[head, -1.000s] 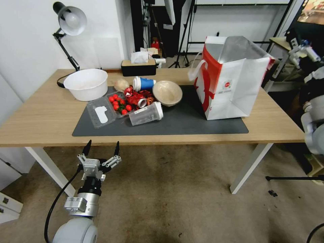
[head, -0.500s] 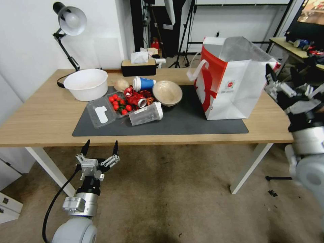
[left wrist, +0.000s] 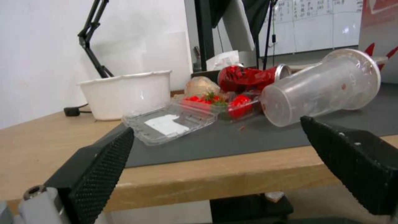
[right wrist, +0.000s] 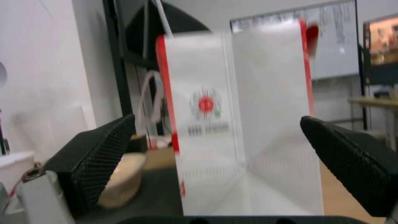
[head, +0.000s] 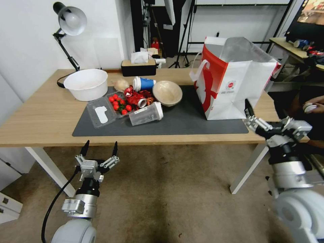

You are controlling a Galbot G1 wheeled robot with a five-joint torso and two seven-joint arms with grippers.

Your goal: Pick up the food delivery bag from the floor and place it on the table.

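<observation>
The red-and-white food delivery bag (head: 233, 81) stands upright on the table (head: 40, 118), its base straddling the right end of the dark grey mat (head: 189, 123), foil-lined mouth open and a white strap handle (head: 197, 69) drooping over the red side. The right gripper (head: 270, 123) hovers just off the table's front right corner, near the bag but apart from it, fingers spread and empty; its wrist camera frames the bag's logo panel (right wrist: 207, 105) between them, somewhat blurred. The left gripper (head: 99, 150) hangs below the table's front edge, over the carpeted floor (head: 168, 189), likewise splayed wide and holding nothing. A white bowl (head: 86, 83), tomatoes (head: 118, 103) and a toppled clear cup (head: 145, 114) crowd the mat's left side.
</observation>
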